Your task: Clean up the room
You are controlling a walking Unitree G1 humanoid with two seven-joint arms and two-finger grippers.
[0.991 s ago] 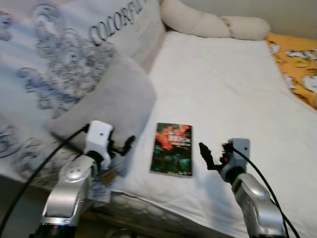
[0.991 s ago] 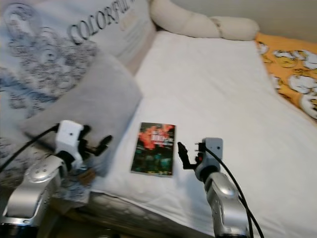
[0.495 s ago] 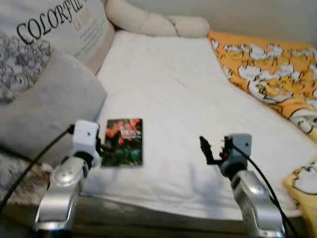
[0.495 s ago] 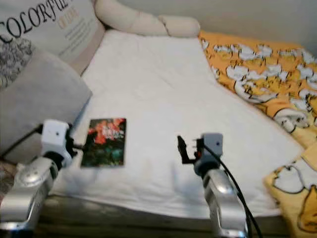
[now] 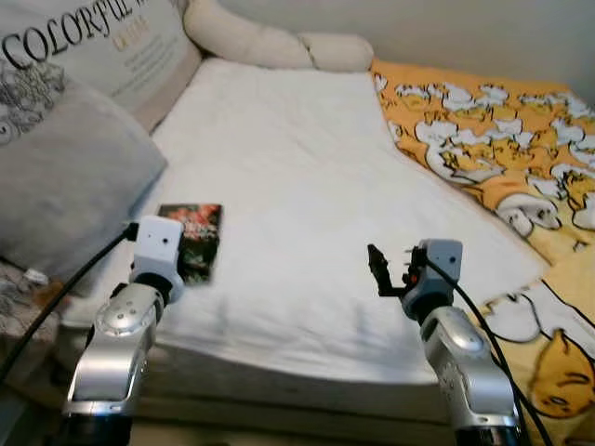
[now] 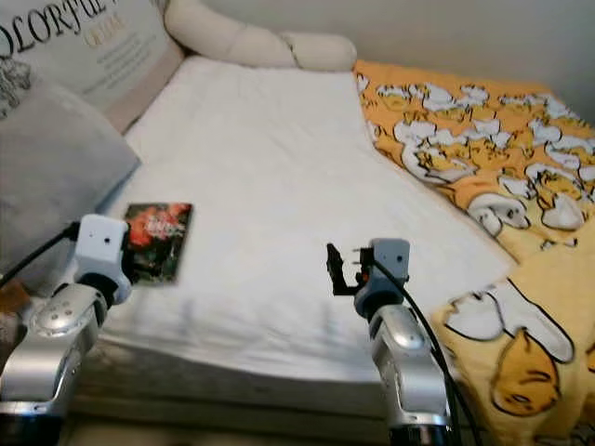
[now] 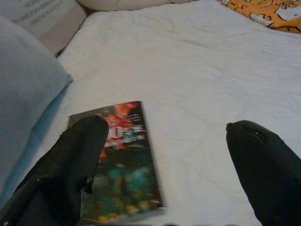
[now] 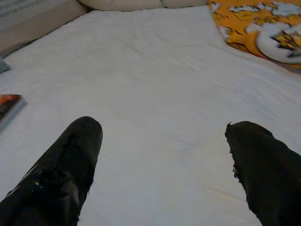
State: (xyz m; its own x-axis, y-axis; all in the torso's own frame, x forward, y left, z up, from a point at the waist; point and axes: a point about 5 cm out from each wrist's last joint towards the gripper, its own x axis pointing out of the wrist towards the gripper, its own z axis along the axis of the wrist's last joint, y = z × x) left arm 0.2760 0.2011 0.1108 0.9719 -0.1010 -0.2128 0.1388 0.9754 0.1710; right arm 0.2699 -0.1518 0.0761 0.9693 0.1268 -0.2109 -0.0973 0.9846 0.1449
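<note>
A small book (image 5: 192,234) with a dark cover and red flowers lies flat on the white bed sheet (image 5: 297,158), close to the bed's near left edge. My left gripper (image 7: 164,141) hovers open just in front of it, and the book (image 7: 120,179) lies below the space between its fingers, nearer one finger. My right gripper (image 5: 386,272) is open over bare sheet at the near edge, well to the right of the book. In the right wrist view the book's corner (image 8: 7,106) shows at the frame edge.
A grey pillow (image 5: 65,177) lies left of the book, with a printed cushion (image 5: 102,42) behind it. A cream bolster (image 5: 279,42) lies along the head of the bed. An orange patterned duvet (image 5: 493,149) covers the right side and hangs over the near corner.
The camera has swung to the right, so the book sits further left in view and the orange duvet has come in. Both grippers hold much the same pose, still open.
</note>
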